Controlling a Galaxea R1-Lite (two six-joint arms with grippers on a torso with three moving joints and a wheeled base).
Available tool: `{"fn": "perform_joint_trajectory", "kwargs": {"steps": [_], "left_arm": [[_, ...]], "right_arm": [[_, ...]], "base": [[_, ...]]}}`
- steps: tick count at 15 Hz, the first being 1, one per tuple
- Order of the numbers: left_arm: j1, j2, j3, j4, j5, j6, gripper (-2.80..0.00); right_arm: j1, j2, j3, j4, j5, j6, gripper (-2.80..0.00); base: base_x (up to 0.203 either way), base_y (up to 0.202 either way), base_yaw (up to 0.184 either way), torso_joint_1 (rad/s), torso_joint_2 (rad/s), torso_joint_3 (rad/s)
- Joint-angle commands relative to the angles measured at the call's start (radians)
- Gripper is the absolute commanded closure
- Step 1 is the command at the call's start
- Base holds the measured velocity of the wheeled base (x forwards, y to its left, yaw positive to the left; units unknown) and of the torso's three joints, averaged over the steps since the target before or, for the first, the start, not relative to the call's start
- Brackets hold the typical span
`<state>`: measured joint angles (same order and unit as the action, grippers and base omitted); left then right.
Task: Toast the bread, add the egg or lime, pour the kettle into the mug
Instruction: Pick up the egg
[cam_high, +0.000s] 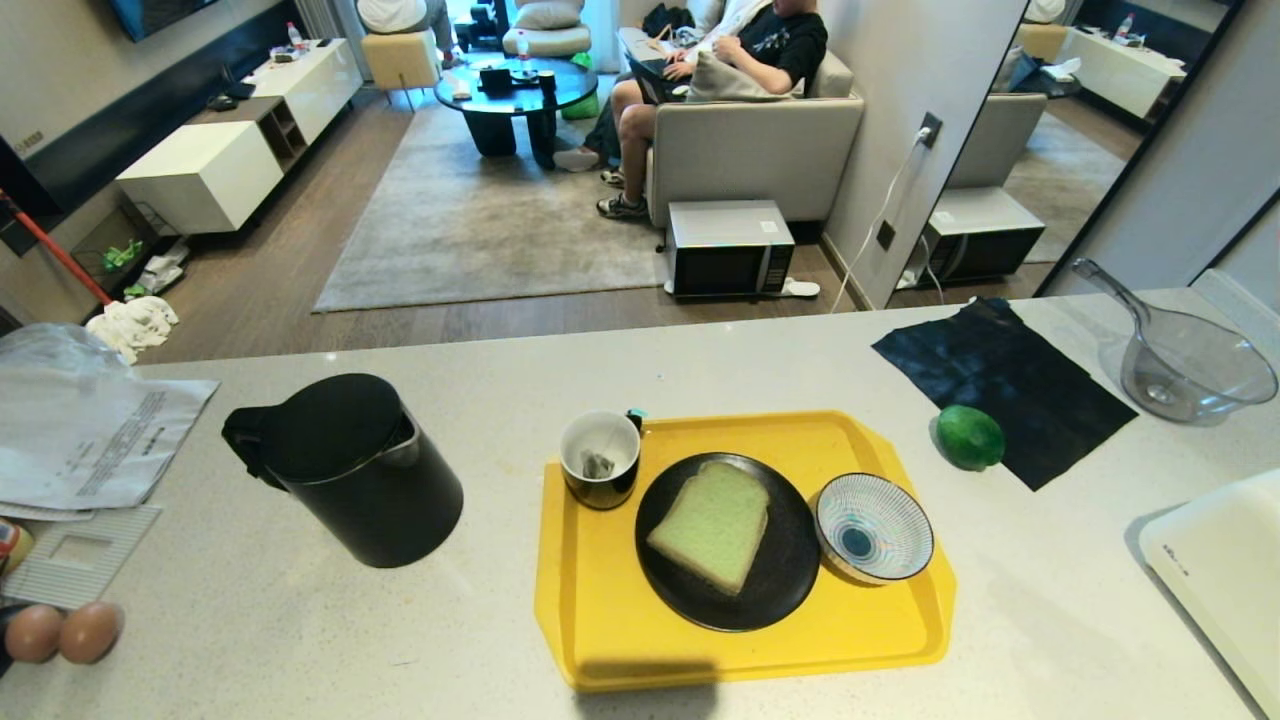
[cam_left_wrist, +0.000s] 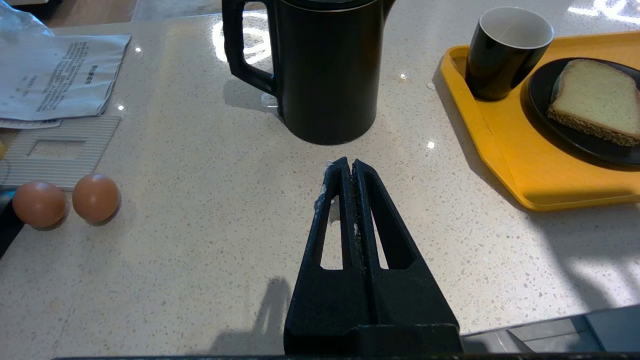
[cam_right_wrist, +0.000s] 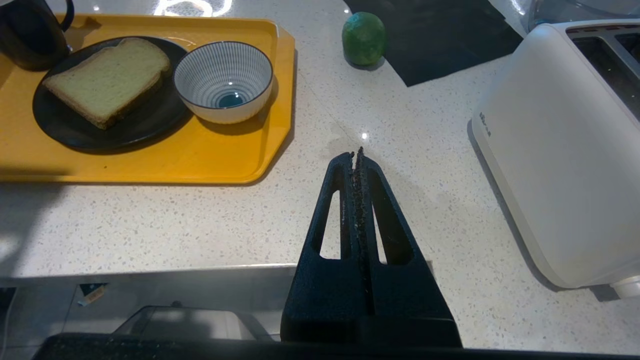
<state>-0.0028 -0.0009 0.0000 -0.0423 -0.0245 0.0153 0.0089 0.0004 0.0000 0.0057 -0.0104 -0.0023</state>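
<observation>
The pale green bread lies flat on a black plate on a yellow tray. At the tray's far left corner stands the black mug with a tea bag in it. The black kettle stands left of the tray, lid on. The lime rests right of the tray beside a black cloth. The egg of the task is out of view. My left gripper hovers shut and empty just short of the kettle. My right gripper is shut and empty near the tray's right corner.
A blue-striped white bowl sits on the tray beside the plate. A white toaster stands at the near right, a clear plastic bowl behind it. Papers and two plain brown eggs lie at the left. A person sits on a sofa beyond the counter.
</observation>
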Motion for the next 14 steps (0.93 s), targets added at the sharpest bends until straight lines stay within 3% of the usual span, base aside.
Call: {"fn": "perform_joint_trajectory", "kwargs": {"steps": [1, 14], "left_arm": [[0.0, -0.001, 0.017, -0.001, 0.0, 0.0, 0.0], [0.0, -0.001, 0.017, -0.001, 0.0, 0.0, 0.0]], "right_arm": [[0.0, 0.0, 0.002, 0.0, 0.0, -0.001, 0.0], [0.0, 0.0, 0.002, 0.0, 0.0, 0.001, 0.0]], "base": [[0.0, 0.0, 0.0, 0.0, 0.0, 0.0], [0.0, 0.0, 0.0, -0.048, 0.1, 0.046]]}}
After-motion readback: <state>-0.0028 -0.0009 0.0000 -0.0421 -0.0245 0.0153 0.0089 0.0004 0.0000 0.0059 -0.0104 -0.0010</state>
